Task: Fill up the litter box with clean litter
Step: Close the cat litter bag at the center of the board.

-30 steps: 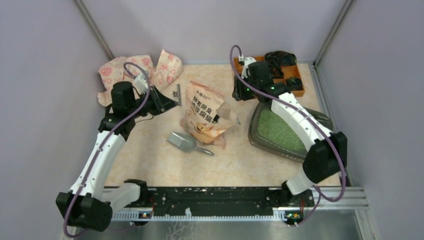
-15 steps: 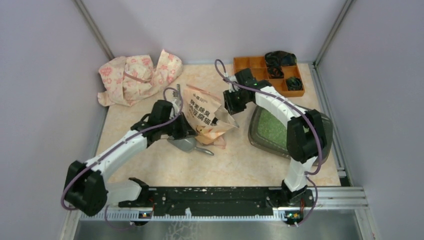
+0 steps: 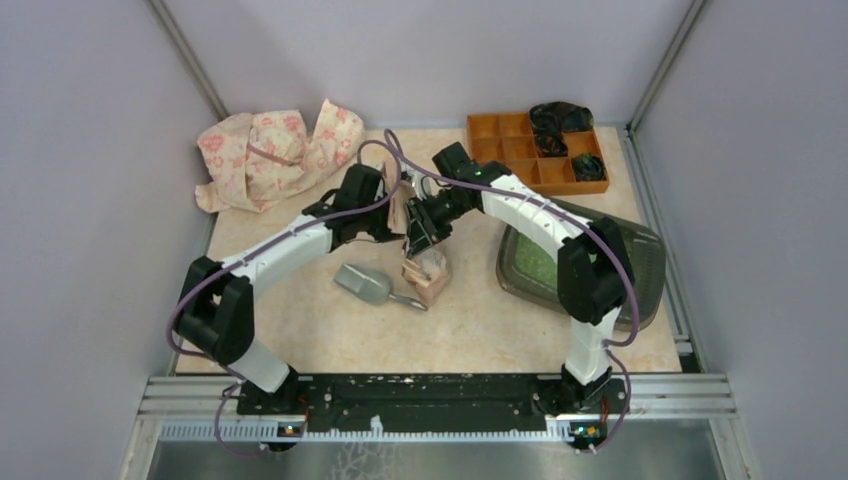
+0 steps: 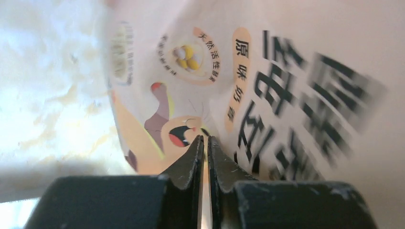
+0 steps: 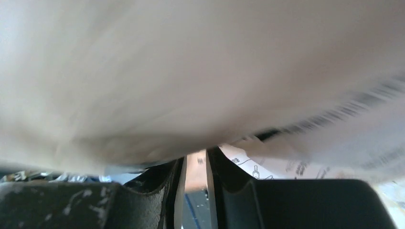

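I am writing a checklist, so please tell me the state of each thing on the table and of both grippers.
left gripper: shut on the bag
right gripper: against the bag, grip unclear
bag: upright, crumpled, between both grippers
litter box: on the table, not empty
litter: lying in the litter box
scoop: lying on the table, not held
organiser: black items in some compartments
cloth: crumpled at the far left

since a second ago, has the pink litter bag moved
Yes. The pink litter bag lay spread flat beyond the grey scoop; now it is pulled upward and bunched narrow, its bottom by the scoop's handle tip.
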